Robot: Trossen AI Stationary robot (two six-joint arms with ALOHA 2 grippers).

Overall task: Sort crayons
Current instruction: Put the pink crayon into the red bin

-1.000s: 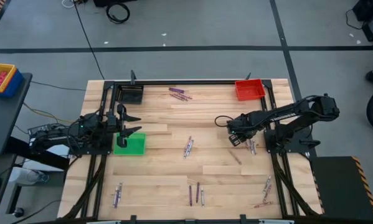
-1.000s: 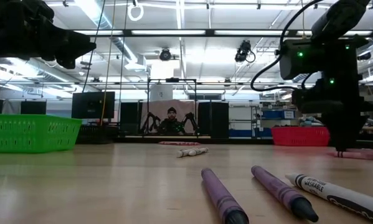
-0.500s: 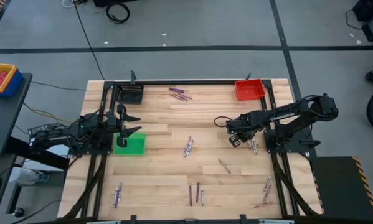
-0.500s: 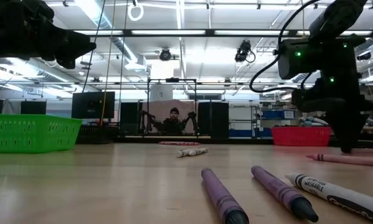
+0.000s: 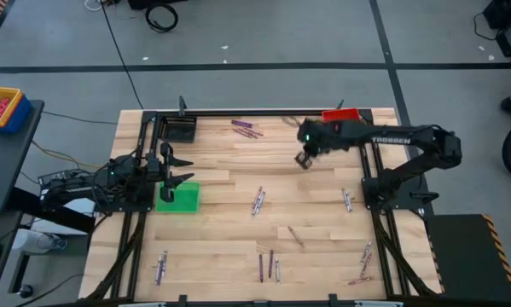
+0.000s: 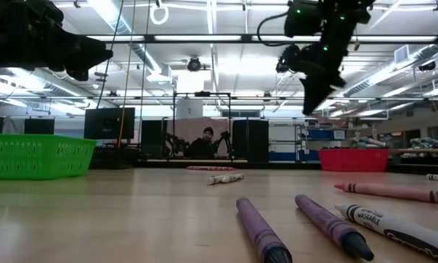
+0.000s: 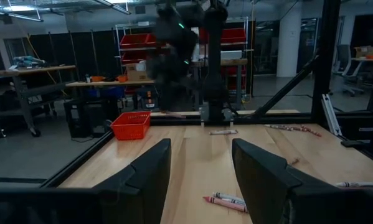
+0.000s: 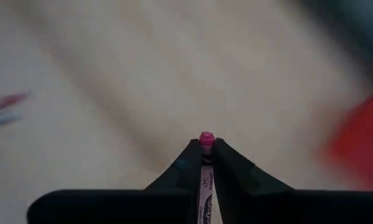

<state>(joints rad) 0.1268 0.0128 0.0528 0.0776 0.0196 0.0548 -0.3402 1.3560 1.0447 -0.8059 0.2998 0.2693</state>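
Observation:
My right gripper (image 5: 304, 160) hangs high over the table's far right part, left of the red bin (image 5: 341, 122), and is shut on a pinkish-red crayon (image 8: 205, 140). It shows high in the low view (image 6: 311, 104). My left gripper (image 5: 179, 170) waits open and empty over the green bin (image 5: 180, 198); its fingers stand apart in the left wrist view (image 7: 198, 171). Loose crayons lie flat on the table: purple ones at the far edge (image 5: 246, 129), a pinkish-red and a grey one side by side in the middle (image 5: 258, 201), a pinkish one (image 5: 296, 236), and more near the front (image 5: 268, 265). My right gripper pinches the crayon between its two fingertips (image 8: 187, 163), with the crayon lying along the fingers. The crayon's pinkish-red end (image 8: 205, 137) sticks out just past the tips. The crayon is lifted clear of the table.
A black bin (image 5: 180, 130) stands at the far left corner. More crayons lie at the near left (image 5: 161, 267) and along the right side (image 5: 347, 200) (image 5: 364, 260). A black frame (image 5: 264, 112) borders the table. A person sits beyond the far edge (image 6: 207, 141).
My right gripper has risen well above the table and gone toward the far edge and to the left, carrying the crayon. A pinkish crayon on the table has rolled toward the near edge and to the left.

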